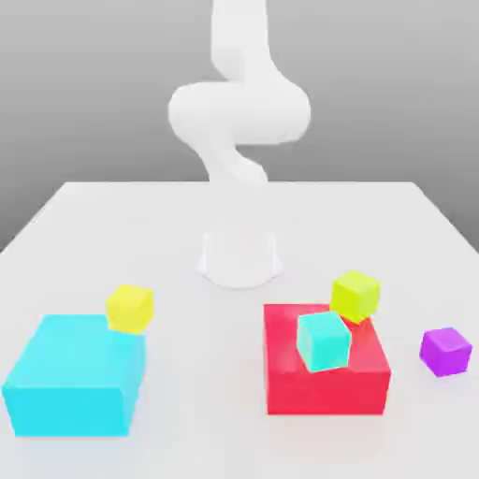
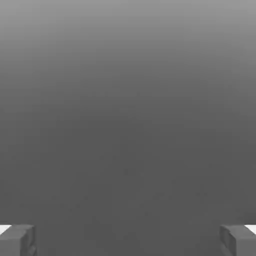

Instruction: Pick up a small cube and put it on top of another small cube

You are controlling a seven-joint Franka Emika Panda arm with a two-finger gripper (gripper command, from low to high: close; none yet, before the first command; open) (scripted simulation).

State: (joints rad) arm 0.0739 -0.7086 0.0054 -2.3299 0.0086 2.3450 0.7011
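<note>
Nearest the exterior camera, a large cyan block [image 1: 70, 388] fills the table's [image 1: 234, 449] front corner on the exterior view's left, with a small yellow cube [image 1: 129, 308] perched tilted at its far upper edge. Next in size, a large red block [image 1: 323, 379] sits toward the exterior view's right; a teal cube [image 1: 324, 340] rests tilted on its top, and a lime cube [image 1: 355, 295] leans at its far corner, touching or just behind the teal one. The purple cube [image 1: 444, 351] lies alone on the bare table, apart from the red block on that block's right in the exterior view and close to the table's edge. The white arm [image 1: 239, 122] rises from its base [image 1: 239, 257] at mid-table, behind both blocks, and curls upward out of frame. In the hand view, the gripper [image 2: 128, 240] shows two grey fingertips [image 2: 17, 240] set at opposite edges of the picture, spread as wide as they go, with nothing between them and only grey backdrop ahead. Governing relation: the purple cube lies low and forward of the base, off to the exterior view's right, well below the raised hand, so the coming move probably calls for a long reach outward and a descent. With equal sides, the cube offers no long axis; its slight turn on the table would set the wrist angle.
</note>
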